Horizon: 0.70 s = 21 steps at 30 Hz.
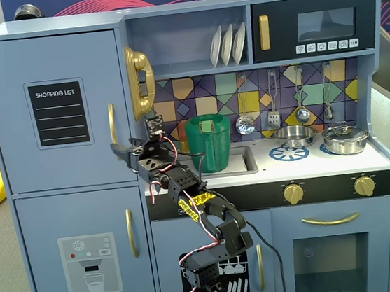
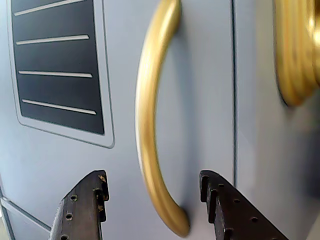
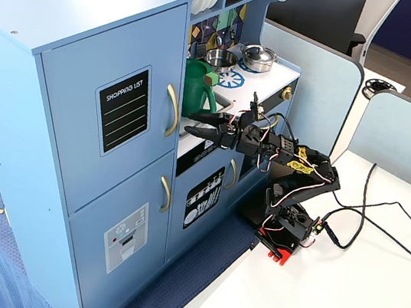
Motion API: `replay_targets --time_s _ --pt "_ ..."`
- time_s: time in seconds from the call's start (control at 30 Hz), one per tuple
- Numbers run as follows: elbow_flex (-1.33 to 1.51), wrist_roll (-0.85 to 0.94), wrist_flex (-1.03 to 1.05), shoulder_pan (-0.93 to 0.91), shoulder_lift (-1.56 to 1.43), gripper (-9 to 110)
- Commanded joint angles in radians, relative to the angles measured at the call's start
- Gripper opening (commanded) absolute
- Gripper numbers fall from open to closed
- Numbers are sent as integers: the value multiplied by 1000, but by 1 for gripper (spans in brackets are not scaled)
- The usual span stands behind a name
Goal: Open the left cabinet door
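Note:
The left cabinet door [image 1: 57, 109] is blue-grey with a black "SHOPPING LIST" panel [image 1: 58, 113] and a vertical gold bar handle [image 1: 112, 124]. It sits shut and flush in both fixed views [image 3: 110, 120]. My gripper [image 1: 120, 152] is open just in front of the handle's lower end. In the wrist view the gripper [image 2: 152, 176] has one dark finger [image 2: 85, 205] on each side of the gold handle [image 2: 150, 115], with gaps on both sides and no contact visible. In a fixed view the gripper [image 3: 192, 123] reaches out beside the handle [image 3: 172, 110].
A gold toy phone [image 1: 140, 82] hangs right of the door edge and shows in the wrist view [image 2: 295, 50]. A green pitcher [image 1: 209, 143] stands in the sink behind the arm. Below is the dispenser door [image 1: 89, 264]. Cables [image 3: 382, 215] lie on the white table.

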State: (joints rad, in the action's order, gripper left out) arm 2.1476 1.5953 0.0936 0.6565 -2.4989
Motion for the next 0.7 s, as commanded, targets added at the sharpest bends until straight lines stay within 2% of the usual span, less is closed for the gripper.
replay_targets --time_s 0.0,0.33,0.67 --pt "-110 34 -54 34 63 16" --pt "-196 77 -106 92 190 15" --pt "-121 265 -110 288 123 14"
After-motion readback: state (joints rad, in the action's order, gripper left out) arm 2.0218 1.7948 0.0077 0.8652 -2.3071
